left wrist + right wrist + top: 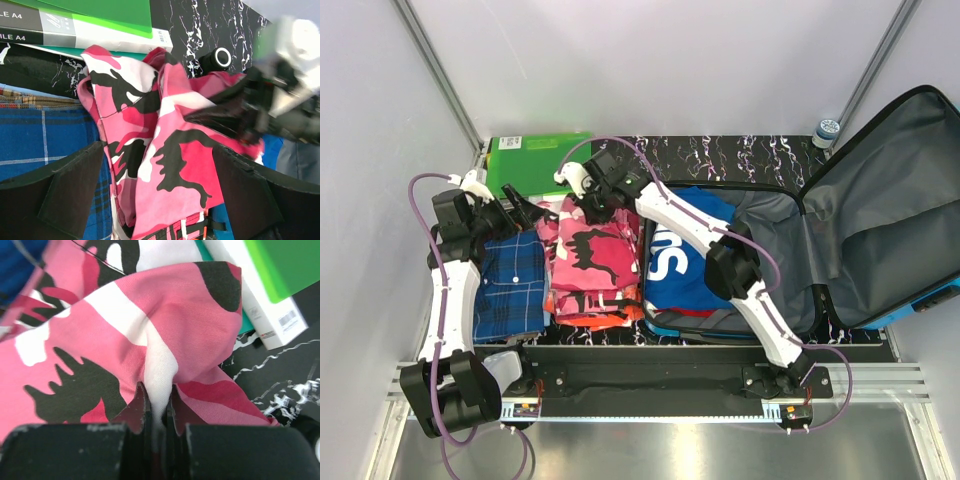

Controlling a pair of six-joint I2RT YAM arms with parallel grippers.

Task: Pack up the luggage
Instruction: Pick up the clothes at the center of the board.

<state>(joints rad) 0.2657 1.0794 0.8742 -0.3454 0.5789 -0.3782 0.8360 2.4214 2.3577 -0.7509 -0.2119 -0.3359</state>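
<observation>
The luggage (865, 190) lies open at the right, its grey-lined lid tipped back. A blue garment with white lettering (685, 265) rests in its base. A pink camouflage garment (590, 265) lies folded on the table left of the luggage. My right gripper (588, 205) is at its far edge, and the right wrist view shows that gripper (158, 390) shut on a pinched ridge of the pink fabric (100, 325). My left gripper (525, 212) hovers open beside the garment's far left corner. Its fingers (65, 190) stand wide apart above the pink cloth (165, 150), holding nothing.
A blue plaid garment (510, 285) lies folded left of the pink one, under my left arm. Green folders (535, 155) are stacked at the back left, close to both grippers. A small round container (827, 130) stands behind the luggage lid. Metal frame posts rise at the back corners.
</observation>
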